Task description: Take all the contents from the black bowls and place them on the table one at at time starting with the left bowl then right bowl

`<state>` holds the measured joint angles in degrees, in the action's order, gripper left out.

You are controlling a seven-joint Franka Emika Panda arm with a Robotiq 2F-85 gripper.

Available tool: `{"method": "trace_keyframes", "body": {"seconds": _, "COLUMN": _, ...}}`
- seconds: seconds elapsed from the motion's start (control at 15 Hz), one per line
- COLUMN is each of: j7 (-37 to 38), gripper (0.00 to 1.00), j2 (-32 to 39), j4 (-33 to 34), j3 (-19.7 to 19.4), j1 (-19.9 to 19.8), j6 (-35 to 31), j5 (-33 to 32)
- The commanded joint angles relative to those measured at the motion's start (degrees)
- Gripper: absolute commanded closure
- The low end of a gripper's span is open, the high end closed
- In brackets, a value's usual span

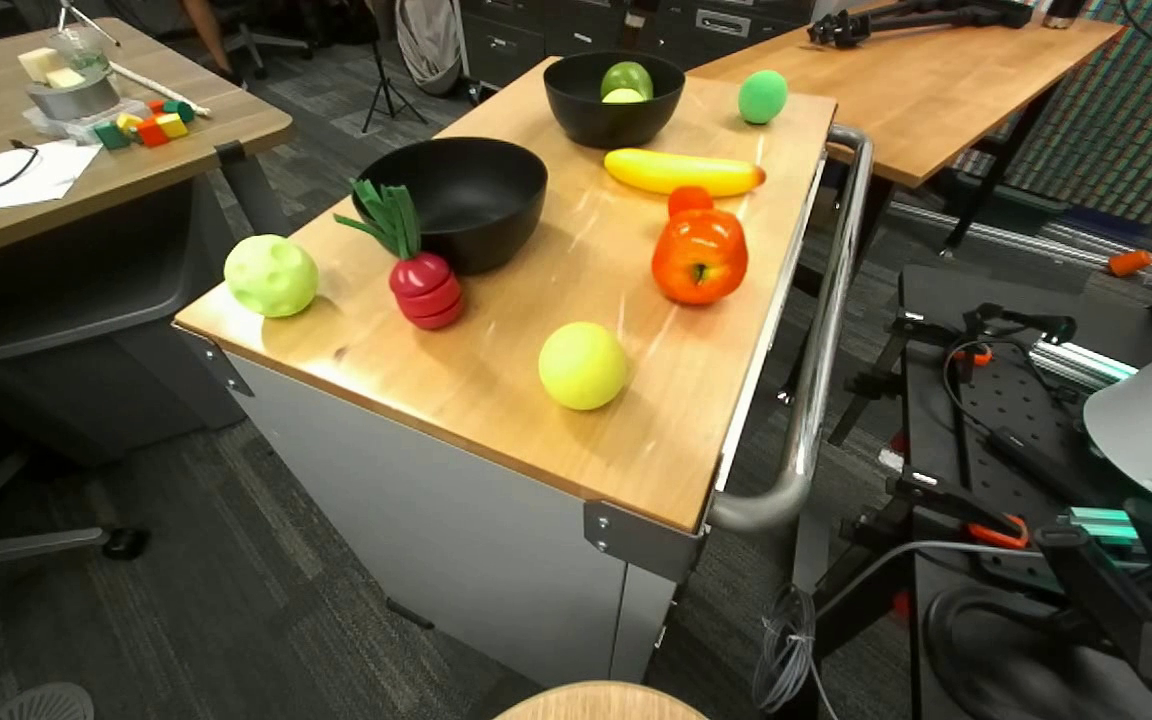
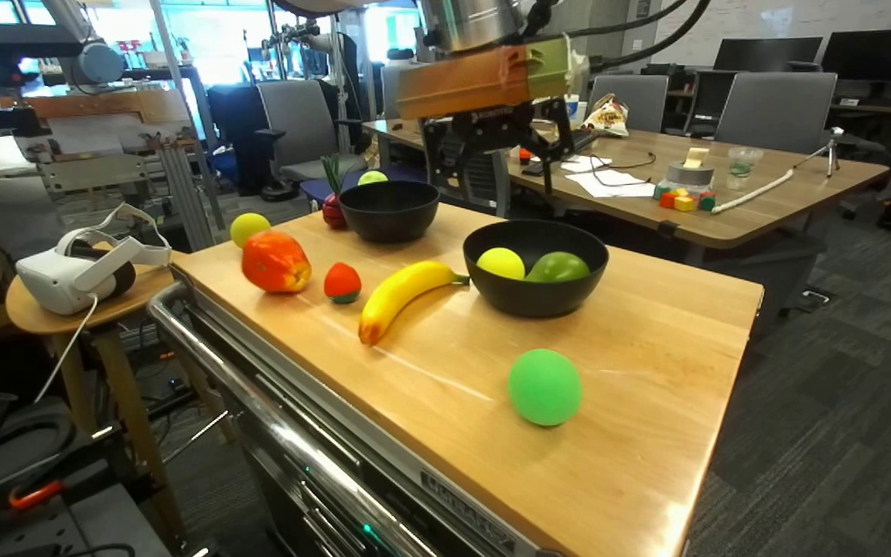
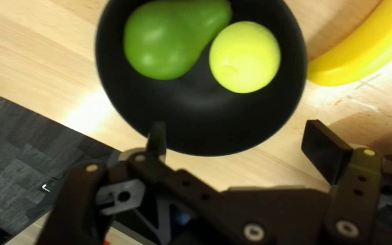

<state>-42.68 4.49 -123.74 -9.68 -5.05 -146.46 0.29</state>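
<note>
In an exterior view the arm hangs at 12 o'clock, and its end points down above the table. The wrist view shows the tool spread wide, with nothing in its hold. Lower than the tool, toward 11 o'clock in this same view, is a bowl; inside it are one pear, at 11 o'clock from the tool, and one yellow ball, at 12 o'clock. One banana lies at 2 o'clock, its tip just beside this bowl.

The bowls are two in number: in an exterior view, the other bowl is at 10 o'clock from the one with the pear. On the table I count also three balls, namely one green ball, one dimpled ball and another yellow ball; further, one radish, one red-orange fruit and one red piece.
</note>
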Motion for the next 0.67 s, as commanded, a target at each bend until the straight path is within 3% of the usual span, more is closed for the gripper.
{"method": "trace_keyframes", "body": {"seconds": 0.0, "j7": 3.8, "gripper": 0.01, "j2": 2.1, "j4": 5.6, "j3": 0.3, "j1": -2.4, "j6": 2.3, "j5": -3.9}}
{"method": "trace_keyframes", "body": {"seconds": 0.07, "j7": 3.6, "gripper": 0.09, "j2": 2.6, "j4": 6.3, "j3": 0.5, "j1": -2.9, "j6": 3.1, "j5": -3.4}}
{"method": "trace_keyframes", "body": {"seconds": 0.13, "j7": 3.5, "gripper": 0.09, "j2": 3.2, "j4": 6.7, "j3": 0.7, "j1": -3.3, "j6": 4.1, "j5": -3.0}}
{"method": "trace_keyframes", "body": {"seconds": 0.4, "j7": 3.3, "gripper": 0.41, "j2": 5.3, "j4": 7.2, "j3": 1.2, "j1": -4.1, "j6": 7.0, "j5": -2.2}}
{"method": "trace_keyframes", "body": {"seconds": 0.47, "j7": 3.3, "gripper": 0.45, "j2": 5.8, "j4": 7.2, "j3": 1.3, "j1": -4.2, "j6": 7.3, "j5": -2.0}}
{"method": "trace_keyframes", "body": {"seconds": 0.6, "j7": 3.9, "gripper": 0.35, "j2": 6.9, "j4": 7.4, "j3": 1.5, "j1": -4.4, "j6": 7.8, "j5": -2.2}}
